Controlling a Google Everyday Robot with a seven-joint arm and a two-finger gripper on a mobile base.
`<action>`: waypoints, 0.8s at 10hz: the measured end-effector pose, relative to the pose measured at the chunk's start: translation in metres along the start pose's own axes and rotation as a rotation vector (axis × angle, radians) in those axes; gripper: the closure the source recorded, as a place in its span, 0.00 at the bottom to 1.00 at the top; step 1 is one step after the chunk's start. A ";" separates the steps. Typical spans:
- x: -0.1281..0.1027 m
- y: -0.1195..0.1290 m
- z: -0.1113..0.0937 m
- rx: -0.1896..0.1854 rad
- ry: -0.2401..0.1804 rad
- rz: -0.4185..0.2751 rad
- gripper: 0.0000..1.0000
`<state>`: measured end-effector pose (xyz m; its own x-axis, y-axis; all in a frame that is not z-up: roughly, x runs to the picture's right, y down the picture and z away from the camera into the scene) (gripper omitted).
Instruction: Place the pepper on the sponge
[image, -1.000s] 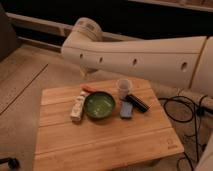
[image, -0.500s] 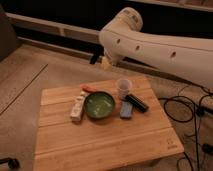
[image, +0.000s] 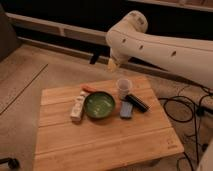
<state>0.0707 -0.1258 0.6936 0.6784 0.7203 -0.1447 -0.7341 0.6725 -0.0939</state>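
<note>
Gripper (image: 114, 63) — aloft, apart from pepper (image: 88, 88)

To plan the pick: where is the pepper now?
Camera view: the pepper lies left of centre, just behind the green bowl; the gripper hangs high behind the cup.

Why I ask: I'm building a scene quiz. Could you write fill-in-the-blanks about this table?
1. The pepper lies just behind the ____ bowl.
2. The light-blue sponge sits between that bowl and the ____ bar.
3. The gripper hangs above the far edge of the ____ table, not holding the pepper.
Missing words: green; black; wooden.
</note>
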 end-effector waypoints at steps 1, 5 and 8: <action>-0.009 -0.002 0.016 -0.008 0.020 -0.025 0.35; -0.069 0.018 0.073 -0.108 0.034 -0.142 0.35; -0.069 0.043 0.109 -0.216 0.091 -0.164 0.35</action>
<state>-0.0041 -0.1284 0.8066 0.7905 0.5799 -0.1969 -0.6105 0.7204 -0.3292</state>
